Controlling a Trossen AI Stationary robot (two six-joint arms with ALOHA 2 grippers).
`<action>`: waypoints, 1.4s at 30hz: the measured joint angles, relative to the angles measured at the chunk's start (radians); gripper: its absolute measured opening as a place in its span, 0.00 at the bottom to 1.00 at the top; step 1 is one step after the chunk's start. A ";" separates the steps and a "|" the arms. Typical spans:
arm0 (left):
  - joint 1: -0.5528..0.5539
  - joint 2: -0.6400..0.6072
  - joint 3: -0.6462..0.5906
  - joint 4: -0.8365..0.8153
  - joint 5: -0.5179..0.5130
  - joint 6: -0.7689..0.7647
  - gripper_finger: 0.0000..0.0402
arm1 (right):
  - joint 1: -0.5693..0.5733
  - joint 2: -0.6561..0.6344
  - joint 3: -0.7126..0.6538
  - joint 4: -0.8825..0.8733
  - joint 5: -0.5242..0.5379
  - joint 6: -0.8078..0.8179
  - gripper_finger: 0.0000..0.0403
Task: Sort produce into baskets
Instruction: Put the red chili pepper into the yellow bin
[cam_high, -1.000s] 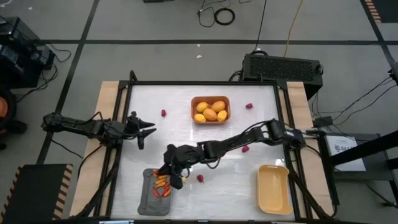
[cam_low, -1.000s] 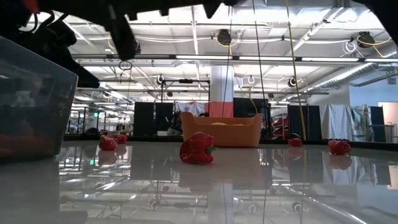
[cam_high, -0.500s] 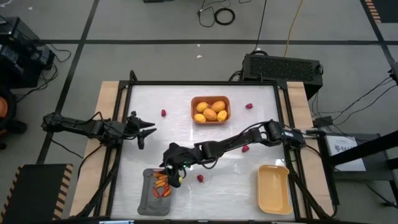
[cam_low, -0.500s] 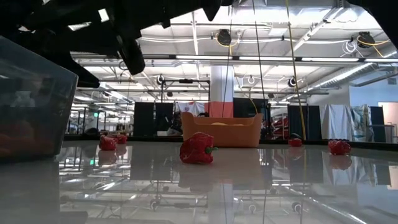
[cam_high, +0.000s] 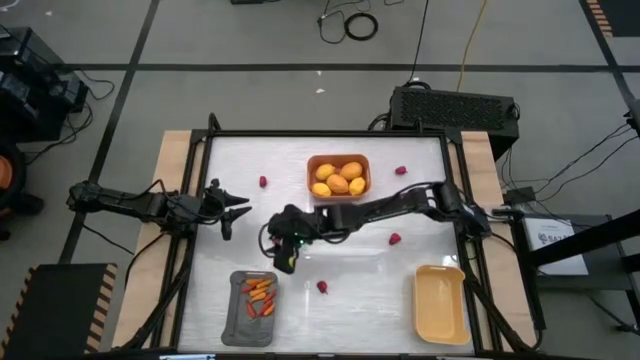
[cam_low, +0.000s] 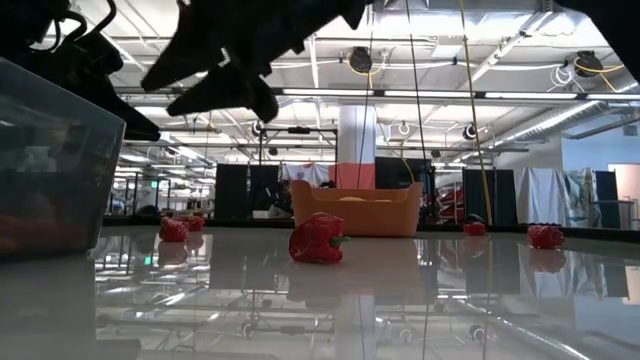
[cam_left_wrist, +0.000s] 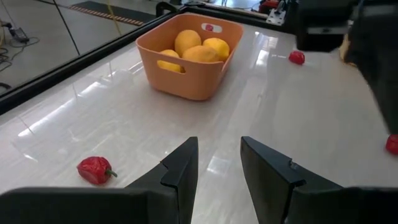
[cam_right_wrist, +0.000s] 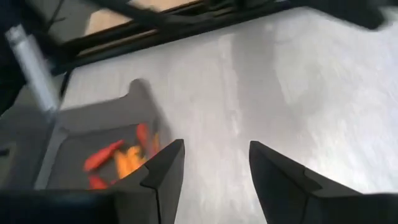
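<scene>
Produce across glossy white counter

My right tool hangs released above the counter, beside the grey basket of slim chili peppers. Left tool gapes empty. Rounded lemons fill the orange basket.

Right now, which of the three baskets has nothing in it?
The pale yellow basket at the table's near right corner. The orange basket holds yellow fruit, and the grey basket holds orange-red sticks.
</scene>
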 joint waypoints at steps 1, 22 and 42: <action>0.000 0.000 0.000 -0.001 0.000 0.000 0.32 | -0.008 0.005 0.000 -0.002 0.025 0.026 0.42; 0.000 0.000 0.000 -0.001 -0.001 0.000 0.32 | -0.021 0.073 -0.210 0.245 0.292 0.221 0.42; 0.000 0.009 0.000 -0.002 0.000 0.000 0.32 | -0.007 0.201 -0.204 0.347 0.253 0.209 0.39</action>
